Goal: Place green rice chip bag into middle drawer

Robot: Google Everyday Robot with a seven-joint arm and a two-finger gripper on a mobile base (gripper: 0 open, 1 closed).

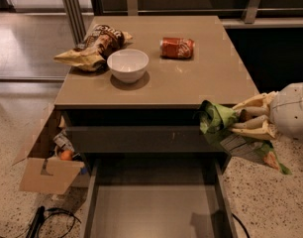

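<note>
My gripper [239, 123] enters from the right edge, in front of the cabinet's right front corner and a little higher than the tabletop. Its pale fingers [253, 114] are shut on the green rice chip bag [217, 121], which hangs crumpled from them with its printed end drooping right. The bag is held in the air above the right side of the middle drawer [146, 209]. That drawer is pulled out at the bottom of the view and its plain flat floor is bare.
On the tabletop [211, 78] lie a brown-and-yellow chip bag [94, 46], a white bowl [127, 63] and a red can [177, 47]. A shut drawer front [136, 139] sits above the open one. A cardboard box [45, 170] and cables [40, 219] are on the floor left.
</note>
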